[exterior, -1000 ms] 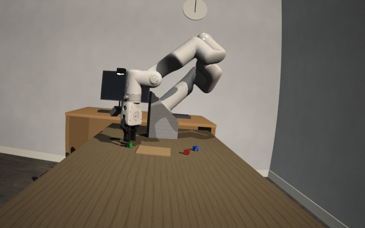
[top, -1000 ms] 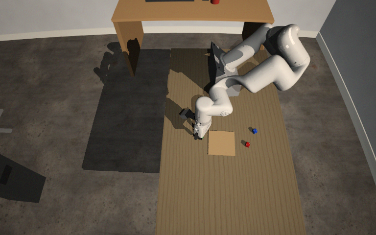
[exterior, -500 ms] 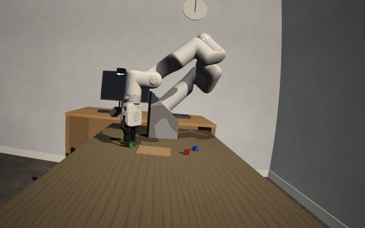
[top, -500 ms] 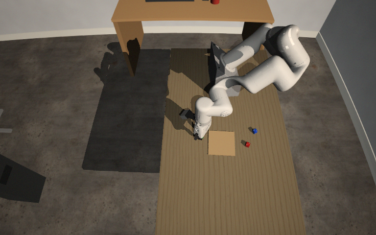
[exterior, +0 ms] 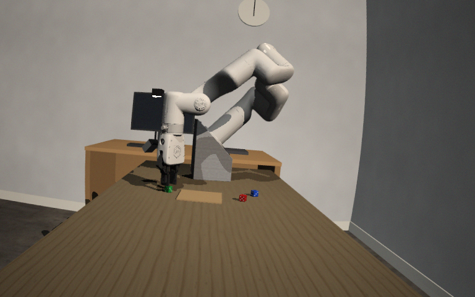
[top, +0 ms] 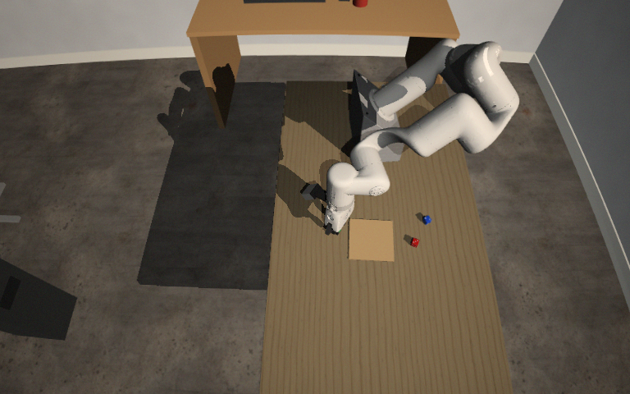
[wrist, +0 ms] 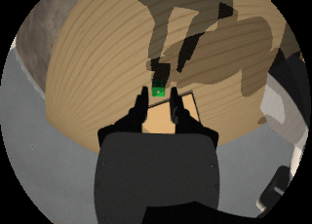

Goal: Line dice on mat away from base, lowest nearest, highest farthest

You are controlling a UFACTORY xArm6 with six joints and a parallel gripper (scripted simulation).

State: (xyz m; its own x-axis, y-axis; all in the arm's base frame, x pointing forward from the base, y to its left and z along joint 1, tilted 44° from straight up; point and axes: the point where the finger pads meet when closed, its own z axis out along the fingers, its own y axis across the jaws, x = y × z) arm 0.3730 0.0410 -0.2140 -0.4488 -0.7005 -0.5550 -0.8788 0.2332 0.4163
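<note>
A green die (exterior: pixel 168 189) (wrist: pixel 158 91) lies on the wooden table just left of the tan mat (top: pixel 371 240) (exterior: pixel 198 196) (wrist: pixel 189 106). My gripper (top: pixel 332 230) (exterior: pixel 168 182) (wrist: pixel 159 93) hangs straight above the green die, fingers partly open and a little above it, with nothing between them. In the top view the gripper hides the green die. A red die (top: pixel 414 242) (exterior: pixel 242 198) and a blue die (top: pixel 426 219) (exterior: pixel 254 193) lie on the table right of the mat, the blue one nearer the robot's base.
The robot's grey base block (exterior: pixel 210 161) stands on the table behind the mat. The table's left edge runs close to the gripper. A desk (top: pixel 318 19) (exterior: pixel 111 150) with a monitor (exterior: pixel 146 110) stands beyond the table.
</note>
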